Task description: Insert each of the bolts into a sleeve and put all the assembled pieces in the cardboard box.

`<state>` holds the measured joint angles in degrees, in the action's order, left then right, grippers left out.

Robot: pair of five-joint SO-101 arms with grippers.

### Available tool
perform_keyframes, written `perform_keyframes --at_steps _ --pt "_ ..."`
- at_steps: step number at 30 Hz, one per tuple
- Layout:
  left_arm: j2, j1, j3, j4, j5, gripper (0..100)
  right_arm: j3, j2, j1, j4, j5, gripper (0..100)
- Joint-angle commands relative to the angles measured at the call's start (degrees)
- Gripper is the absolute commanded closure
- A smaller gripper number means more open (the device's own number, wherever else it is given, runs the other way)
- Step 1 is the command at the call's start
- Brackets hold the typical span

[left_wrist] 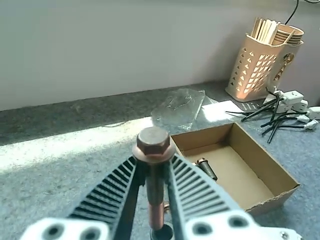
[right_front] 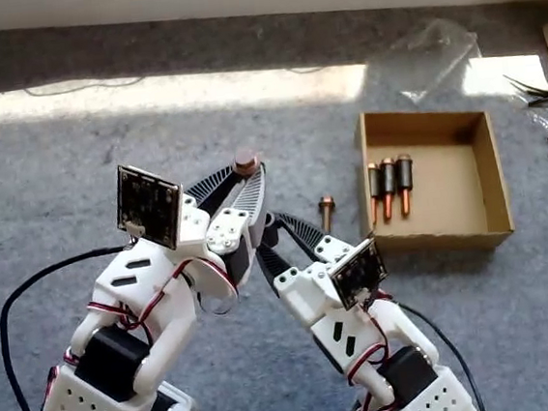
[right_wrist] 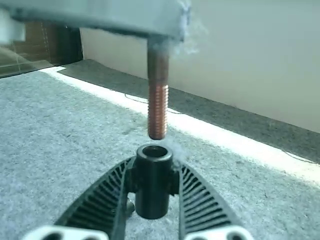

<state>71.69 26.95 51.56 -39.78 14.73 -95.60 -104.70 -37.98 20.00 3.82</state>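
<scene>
Grips a bolt (left_wrist: 154,145) upright in the left claw (left_wrist: 153,162), a sleeve (right_wrist: 151,185) in the right claw (right_wrist: 152,172) just under its tip, apart. Three assembled pieces (right_front: 389,185) in the box (right_front: 493,173), toward the right edge of the carpet (right_front: 57,168).

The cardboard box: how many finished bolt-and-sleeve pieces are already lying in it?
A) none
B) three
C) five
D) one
B: the high view shows three assembled pieces lying side by side on the floor of the cardboard box, near its left wall.
</scene>
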Motion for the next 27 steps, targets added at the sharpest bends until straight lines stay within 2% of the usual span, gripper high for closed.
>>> perform_keyframes --at_steps 1,7,27 --pt "1.6 0.9 -0.7 1.8 -1.3 100 -6.9 -0.5 -0.6 -1.4 0.6 99.3" --pt "1.3 4.8 -0.7 1.8 -1.4 100 -6.9 -0.5 -0.6 -1.4 0.6 99.3" --pt "1.7 2.0 2.3 1.8 -1.7 100 -6.9 -0.5 -0.6 -1.4 0.6 99.3"
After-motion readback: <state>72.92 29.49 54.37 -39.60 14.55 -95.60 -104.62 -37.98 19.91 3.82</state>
